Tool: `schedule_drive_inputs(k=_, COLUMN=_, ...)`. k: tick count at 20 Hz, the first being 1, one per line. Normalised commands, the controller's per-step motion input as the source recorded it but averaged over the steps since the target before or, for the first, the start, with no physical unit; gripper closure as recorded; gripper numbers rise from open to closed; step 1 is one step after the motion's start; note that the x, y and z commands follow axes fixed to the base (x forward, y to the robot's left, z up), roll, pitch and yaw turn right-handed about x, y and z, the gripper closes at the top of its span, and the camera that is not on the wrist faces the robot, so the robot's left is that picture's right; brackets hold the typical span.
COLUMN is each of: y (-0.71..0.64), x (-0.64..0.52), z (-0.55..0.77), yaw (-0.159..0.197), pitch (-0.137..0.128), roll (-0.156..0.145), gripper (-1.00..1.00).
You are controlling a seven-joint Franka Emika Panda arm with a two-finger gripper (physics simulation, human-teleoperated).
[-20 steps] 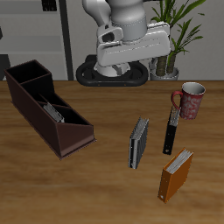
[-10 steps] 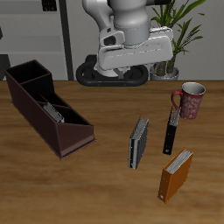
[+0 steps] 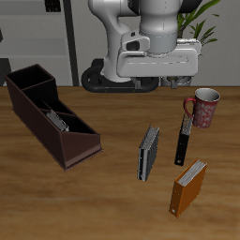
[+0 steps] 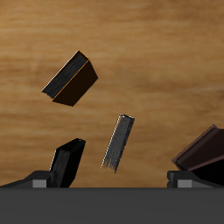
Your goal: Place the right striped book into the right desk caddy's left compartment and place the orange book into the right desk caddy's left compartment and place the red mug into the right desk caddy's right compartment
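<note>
The right desk caddy (image 3: 45, 111) stands near the table's edge, far from the mug. A light striped book (image 3: 56, 120), the right striped book, lies in its long low left compartment. The orange book (image 3: 187, 186) stands close to the table's front edge and also shows in the wrist view as the orange book (image 4: 70, 79). Farther back stands the red mug (image 3: 203, 107), upright and out of the wrist view. My gripper (image 3: 175, 81) hangs high above the table behind the books. It is open and empty, its fingertips (image 4: 39, 181) wide apart. A corner of the caddy (image 4: 206, 149) shows in the wrist view.
A darker grey striped book (image 3: 148, 153) stands on edge mid-table, seen as well from the wrist (image 4: 117, 142). A thin black book (image 3: 184, 141) stands between it and the mug. A potted plant (image 3: 192, 37) is behind the mug.
The arm has swung across toward the mug's side of the table, carrying the hand with it. The books, mug and caddy have not moved.
</note>
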Motion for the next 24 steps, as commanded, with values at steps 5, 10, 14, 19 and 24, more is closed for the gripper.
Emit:
schedule_drive_inputs(k=5, y=0.10, x=0.19, z=0.02, yaw=-0.030, pitch=0.014, roll=-0.071, gripper=-1.00)
schedule_drive_inputs(k=10, y=0.22, x=0.26, z=0.08, yaw=-0.040, pitch=0.013, roll=-0.088, gripper=-1.00)
schedule_drive_inputs(k=14, y=0.28, x=0.14, z=0.06, yaw=-0.030, pitch=-0.020, roll=-0.024, gripper=-1.00)
schedule_drive_inputs(k=19, y=0.19, x=0.20, z=0.05, yaw=-0.040, pitch=0.007, roll=-0.015, gripper=-1.00)
schedule_drive_inputs(k=24, y=0.23, x=0.32, z=0.06, yaw=-0.074, pitch=0.029, roll=-0.014, gripper=-1.00)
